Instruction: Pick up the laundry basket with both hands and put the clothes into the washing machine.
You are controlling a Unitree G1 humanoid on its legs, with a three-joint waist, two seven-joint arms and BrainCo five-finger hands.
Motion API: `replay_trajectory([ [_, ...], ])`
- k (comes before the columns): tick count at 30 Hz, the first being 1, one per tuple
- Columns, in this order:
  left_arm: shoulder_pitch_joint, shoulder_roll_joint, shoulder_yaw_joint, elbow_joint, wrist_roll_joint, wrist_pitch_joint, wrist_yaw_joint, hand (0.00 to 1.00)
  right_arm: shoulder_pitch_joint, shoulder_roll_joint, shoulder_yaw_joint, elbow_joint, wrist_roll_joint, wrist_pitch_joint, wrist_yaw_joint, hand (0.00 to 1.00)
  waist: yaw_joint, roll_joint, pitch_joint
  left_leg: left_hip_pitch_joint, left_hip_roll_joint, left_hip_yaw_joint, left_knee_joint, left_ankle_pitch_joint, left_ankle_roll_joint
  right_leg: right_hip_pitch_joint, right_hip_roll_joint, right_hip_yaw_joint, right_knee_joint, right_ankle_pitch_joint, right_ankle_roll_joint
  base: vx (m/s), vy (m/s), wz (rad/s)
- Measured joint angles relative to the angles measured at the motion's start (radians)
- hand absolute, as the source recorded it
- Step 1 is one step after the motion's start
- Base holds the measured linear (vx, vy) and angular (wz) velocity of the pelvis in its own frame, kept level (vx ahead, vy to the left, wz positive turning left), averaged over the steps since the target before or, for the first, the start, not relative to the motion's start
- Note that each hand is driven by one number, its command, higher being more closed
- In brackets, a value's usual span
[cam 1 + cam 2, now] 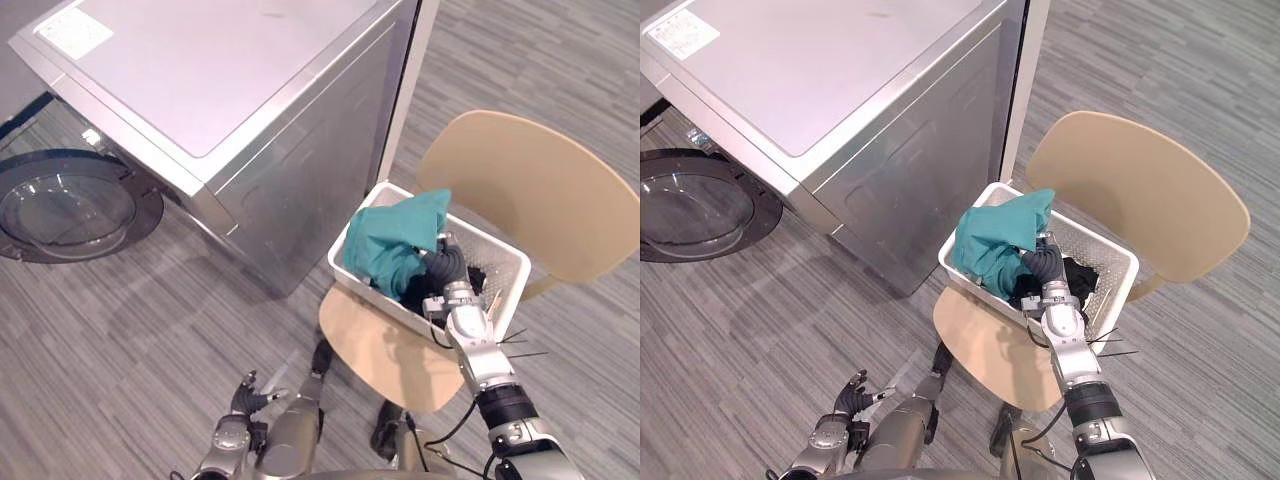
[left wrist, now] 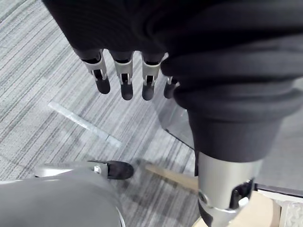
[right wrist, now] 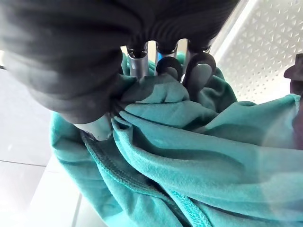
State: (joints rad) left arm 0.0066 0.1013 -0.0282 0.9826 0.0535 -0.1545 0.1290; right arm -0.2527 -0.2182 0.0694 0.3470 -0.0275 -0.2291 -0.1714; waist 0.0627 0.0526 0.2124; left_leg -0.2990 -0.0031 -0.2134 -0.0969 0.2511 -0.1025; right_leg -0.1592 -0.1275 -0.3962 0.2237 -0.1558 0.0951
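Basket: sitting on the chair beside the washing machine, which I judge is keeping the clothes within my reach.
Teal garment: lying bunched in the basket over dark clothes.
Right hand: I am curling its fingers into the teal cloth, pinching a fold.
Left hand: hanging low, fingers relaxed, touching nothing.
Door: standing open.

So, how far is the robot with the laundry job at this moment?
Done: the door of the washing machine stands open. In hand: the right robot hand grips the teal garment inside the white basket on the chair. Left: the basket is not lifted, the left robot hand hangs open low, and the dark clothes wait too.
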Motion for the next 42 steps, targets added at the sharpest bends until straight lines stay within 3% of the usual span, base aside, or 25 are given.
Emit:
replay_trajectory([
  [4,0.010,0.002,0.002,-0.001,0.000,0.002,0.001,0.00,0.018,0.020,-0.018,0.000,0.046,0.000,0.003,1.00,-0.006,-0.002,-0.007,0.019,0.000,0.021,0.000,-0.007,0.011,0.020,0.004,0.023,-0.022,0.011,0.005,0.03,-0.028,-0.12],
  [8,0.023,0.002,0.013,0.002,0.000,0.006,0.001,0.00,0.031,0.047,-0.022,-0.094,0.178,-0.002,0.029,1.00,-0.021,-0.006,-0.019,0.052,0.007,0.084,0.001,-0.025,0.035,0.035,0.009,0.086,-0.057,0.037,0.011,0.05,-0.018,-0.46],
  [14,0.035,0.002,0.029,0.008,-0.003,0.013,0.004,0.00,0.057,0.119,0.016,-0.300,0.363,-0.065,0.073,1.00,-0.022,-0.036,-0.046,0.112,0.031,0.250,0.002,-0.057,0.072,0.033,0.023,0.255,-0.107,0.097,0.000,0.07,-0.018,-0.82],
  [17,0.022,0.001,0.008,0.011,-0.006,0.012,0.003,0.00,0.084,0.134,0.024,-0.385,0.409,-0.091,0.088,1.00,-0.052,-0.043,-0.044,0.096,0.017,0.240,0.058,-0.093,0.080,-0.011,0.010,0.288,0.029,0.028,0.004,0.03,-0.035,0.02],
  [20,0.009,0.007,0.001,0.004,-0.023,-0.004,0.005,0.00,0.135,0.136,0.027,-0.449,0.415,-0.109,0.090,1.00,-0.052,-0.045,-0.044,0.037,0.012,0.182,0.176,-0.129,0.088,-0.016,0.017,0.358,0.130,-0.039,0.022,0.03,-0.028,0.84],
  [21,0.006,0.015,0.000,-0.003,-0.025,-0.010,0.006,0.00,0.148,0.148,0.030,-0.469,0.415,-0.117,0.093,1.00,-0.054,-0.054,-0.044,0.018,-0.001,0.139,0.199,-0.129,0.086,-0.024,0.022,0.405,0.218,-0.093,0.018,0.00,-0.138,1.15],
  [23,0.013,0.023,0.001,-0.016,-0.031,-0.010,0.009,0.00,0.141,0.154,0.051,-0.472,0.416,-0.118,0.109,1.00,-0.040,-0.075,-0.050,-0.013,-0.015,0.092,0.225,-0.124,0.064,-0.007,0.036,0.446,0.203,-0.149,-0.004,-0.07,-0.203,0.90],
  [25,0.036,0.009,-0.001,-0.060,-0.068,-0.010,0.025,0.00,0.128,0.136,0.099,-0.468,0.427,-0.118,0.123,1.00,-0.018,-0.036,-0.050,-0.038,0.037,0.025,0.183,-0.093,0.022,0.001,0.096,0.386,0.140,-0.122,-0.034,-0.18,-0.224,0.53],
  [26,0.048,0.006,-0.002,-0.088,-0.081,-0.010,0.030,0.00,0.129,0.129,0.109,-0.461,0.429,-0.119,0.127,1.00,-0.017,-0.034,-0.050,-0.037,0.045,0.014,0.162,-0.084,0.017,-0.001,0.104,0.366,0.140,-0.116,-0.043,-0.19,-0.211,0.71],
  [28,0.078,-0.001,-0.046,-0.221,-0.122,-0.010,0.047,0.00,0.123,0.124,0.124,-0.413,0.426,-0.116,0.128,1.00,-0.016,-0.015,-0.042,-0.018,0.084,0.006,0.080,-0.093,0.031,0.013,0.139,0.290,0.145,-0.105,-0.065,-0.17,-0.283,0.94],
  [29,0.082,0.000,-0.064,-0.259,-0.130,-0.012,0.048,0.00,0.121,0.120,0.125,-0.399,0.424,-0.114,0.127,1.00,-0.016,-0.010,-0.040,-0.004,0.096,0.027,0.047,-0.112,0.055,0.025,0.145,0.278,0.133,-0.091,-0.085,-0.22,-0.242,1.27],
  [30,0.058,0.000,-0.101,-0.339,-0.133,-0.033,0.047,0.00,0.112,0.113,0.118,-0.376,0.413,-0.113,0.127,1.00,-0.019,-0.026,-0.032,-0.023,0.082,0.148,0.092,-0.205,0.123,0.043,0.100,0.230,0.076,-0.065,-0.109,-0.19,-0.119,1.45],
  [31,0.055,-0.005,-0.124,-0.411,-0.130,-0.041,0.045,0.00,0.107,0.098,0.115,-0.365,0.405,-0.111,0.127,1.00,-0.026,-0.024,-0.032,-0.057,0.062,0.217,0.251,-0.205,0.124,0.041,0.052,0.181,0.082,-0.060,-0.114,-0.25,-0.151,1.46],
  [33,0.093,-0.014,-0.122,-0.539,-0.130,-0.055,0.045,0.00,0.106,0.074,0.119,-0.363,0.396,-0.110,0.129,1.00,-0.041,-0.014,-0.038,-0.038,0.060,0.281,0.434,-0.226,0.122,0.048,0.021,0.147,0.064,-0.043,-0.111,-0.13,-0.047,0.82],
  [34,0.113,-0.017,-0.121,-0.614,-0.130,-0.068,0.046,0.00,0.106,0.056,0.127,-0.363,0.387,-0.110,0.130,1.00,-0.044,0.007,-0.051,-0.001,0.080,0.299,0.504,-0.277,0.102,0.050,0.020,0.126,0.045,-0.027,-0.109,-0.09,0.039,0.55],
  [36,0.114,-0.019,-0.122,-0.682,-0.126,-0.085,0.045,0.00,0.105,0.052,0.131,-0.363,0.371,-0.108,0.133,1.00,-0.047,0.026,-0.064,0.070,0.100,0.312,0.478,-0.329,0.082,0.049,0.020,0.101,0.021,-0.009,-0.103,-0.06,0.071,0.50],
  [38,0.088,-0.029,-0.127,-0.757,-0.103,-0.107,0.047,0.00,0.102,0.054,0.138,-0.363,0.349,-0.101,0.151,1.00,-0.045,0.059,-0.086,0.173,0.107,0.317,0.248,-0.316,0.049,0.054,0.034,0.052,-0.022,0.021,-0.084,-0.05,0.104,0.65],
  [39,0.079,-0.031,-0.130,-0.769,-0.086,-0.112,0.050,0.00,0.101,0.057,0.143,-0.363,0.348,-0.096,0.156,1.00,-0.045,0.058,-0.086,0.186,0.107,0.310,0.207,-0.307,0.035,0.056,0.036,0.037,-0.029,0.027,-0.081,-0.05,0.123,0.56],
  [40,0.062,-0.028,-0.138,-0.788,-0.067,-0.113,0.054,0.00,0.099,0.068,0.165,-0.359,0.347,-0.088,0.158,1.00,-0.042,0.038,-0.089,0.199,0.097,0.294,0.164,-0.277,0.021,0.065,0.030,0.020,-0.046,0.042,-0.073,-0.04,0.143,0.48],
  [42,0.062,-0.025,-0.166,-0.835,-0.028,-0.115,0.075,0.00,0.084,0.103,0.230,-0.343,0.332,-0.076,0.179,1.00,-0.031,0.013,-0.101,0.231,0.075,0.279,0.142,-0.264,0.028,0.115,0.020,0.009,-0.092,0.060,-0.056,-0.02,0.135,0.32],
])
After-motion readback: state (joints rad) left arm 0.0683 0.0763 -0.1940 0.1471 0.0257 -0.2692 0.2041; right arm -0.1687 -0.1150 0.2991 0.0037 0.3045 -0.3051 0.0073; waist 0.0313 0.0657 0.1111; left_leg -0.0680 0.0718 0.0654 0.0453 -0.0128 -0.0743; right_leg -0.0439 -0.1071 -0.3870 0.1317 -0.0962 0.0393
